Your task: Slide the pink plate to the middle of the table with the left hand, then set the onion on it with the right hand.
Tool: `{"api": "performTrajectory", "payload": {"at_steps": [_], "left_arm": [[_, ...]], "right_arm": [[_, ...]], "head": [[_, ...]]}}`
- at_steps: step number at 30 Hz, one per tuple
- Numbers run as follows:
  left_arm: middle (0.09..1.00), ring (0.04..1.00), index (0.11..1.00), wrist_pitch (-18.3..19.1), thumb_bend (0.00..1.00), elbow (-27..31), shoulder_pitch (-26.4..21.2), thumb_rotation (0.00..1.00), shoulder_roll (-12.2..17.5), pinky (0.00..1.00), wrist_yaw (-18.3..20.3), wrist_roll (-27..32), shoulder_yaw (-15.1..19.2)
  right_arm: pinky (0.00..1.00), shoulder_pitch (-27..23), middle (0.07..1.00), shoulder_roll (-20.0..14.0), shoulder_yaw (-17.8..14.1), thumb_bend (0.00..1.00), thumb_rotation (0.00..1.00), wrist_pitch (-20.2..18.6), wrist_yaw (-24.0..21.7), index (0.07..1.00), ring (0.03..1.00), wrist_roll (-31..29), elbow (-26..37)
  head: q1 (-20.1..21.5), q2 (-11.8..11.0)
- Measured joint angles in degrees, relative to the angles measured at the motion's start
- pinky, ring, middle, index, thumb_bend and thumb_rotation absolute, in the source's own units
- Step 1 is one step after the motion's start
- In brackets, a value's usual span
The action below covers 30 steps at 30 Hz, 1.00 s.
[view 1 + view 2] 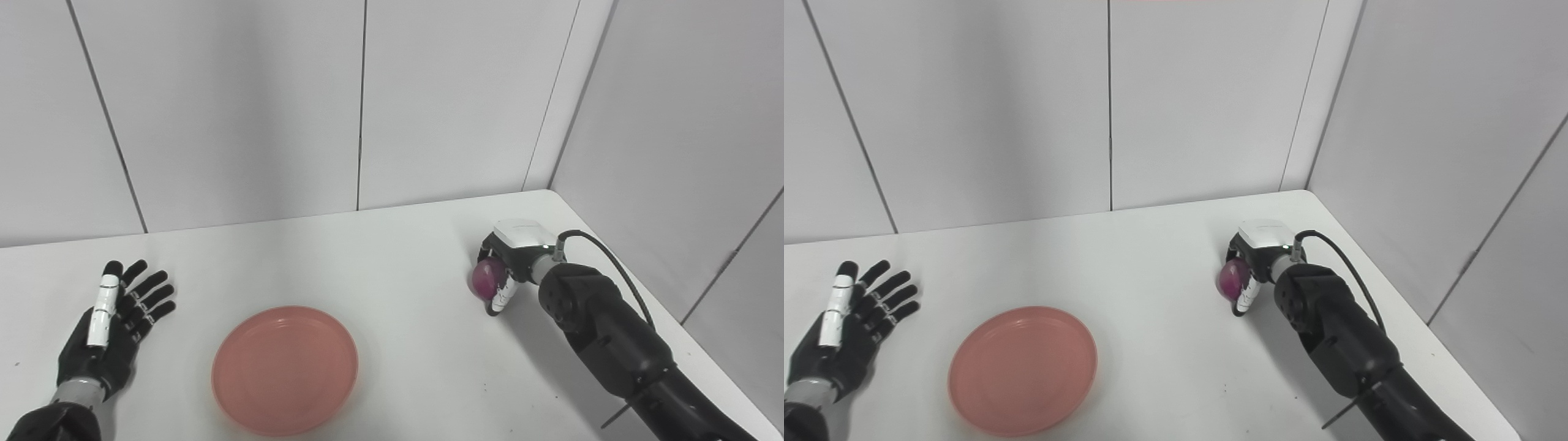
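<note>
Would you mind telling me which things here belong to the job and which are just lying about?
Belonging to the job:
plate, bare
onion, held in the right robot hand
left robot hand, open, resting left of the plate

Just lying about:
nothing loose; only the table and wall panels

Count of items on the white surface [392,257]: one pink plate [285,370], round and shallow, with nothing on it. One purple onion [488,277], the only vegetable seen. Robot hands in view numbered two: one left hand [113,324], black with a white strip, fingers spread and holding nothing; one right hand [505,269], fingers closed around the single onion. One black cable [606,257] ran along the right arm.
</note>
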<state>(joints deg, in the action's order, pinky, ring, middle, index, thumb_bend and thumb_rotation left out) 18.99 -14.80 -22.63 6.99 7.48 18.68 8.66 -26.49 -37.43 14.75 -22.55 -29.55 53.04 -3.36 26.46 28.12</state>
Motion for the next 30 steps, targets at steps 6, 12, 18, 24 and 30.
{"api": "performTrajectory", "payload": {"at_steps": [6, 12, 18, 24, 30], "left_arm": [[0.811, 0.807, 0.861, 0.0, 0.66, 0.0, 0.0, 0.83, 0.0, 0.79, -0.2, 0.0, 0.0], [0.804, 0.801, 0.857, 0.0, 0.7, 0.0, 0.0, 0.82, -0.1, 0.79, -0.2, -0.1, -0.3], [0.816, 0.812, 0.875, 0.0, 0.71, 1.7, 0.9, 0.83, -0.8, 0.81, -0.3, -1.1, -1.5], [0.818, 0.821, 0.885, 0.1, 0.66, 3.7, 1.9, 0.88, -2.1, 0.82, -1.1, -3.0, -3.5], [0.838, 0.831, 0.907, 2.5, 0.64, 6.4, 2.8, 0.92, -3.9, 0.84, -2.6, -4.1, -4.2]], "right_arm": [[0.34, 0.2, 0.47, 0.0, 0.8, 0.53, 0.0, 0.1, -0.3, 0.496, 0.431, -0.1, 2.6], [0.25, 0.0, 0.431, 0.2, 1.1, 0.53, 0.0, 0.2, -1.9, 0.506, 0.328, -0.2, 6.3], [0.22, -2.3, 0.468, 0.7, 2.4, 0.53, 0.0, 1.2, -3.5, 0.489, 0.294, -0.2, 9.4], [0.2, -5.1, 0.471, 1.8, 2.8, 0.53, 0.0, 2.8, -4.9, 0.487, 0.268, -1.1, 13.4], [0.17, -6.7, 0.47, 3.9, 4.1, 0.53, 0.0, 6.3, -5.6, 0.487, 0.237, -2.1, 15.3]], "head": [[-0.5, 0.1], [-3.2, 0.4], [-8.2, 1.0], [-12.4, 1.1], [-16.3, 1.3]]}}
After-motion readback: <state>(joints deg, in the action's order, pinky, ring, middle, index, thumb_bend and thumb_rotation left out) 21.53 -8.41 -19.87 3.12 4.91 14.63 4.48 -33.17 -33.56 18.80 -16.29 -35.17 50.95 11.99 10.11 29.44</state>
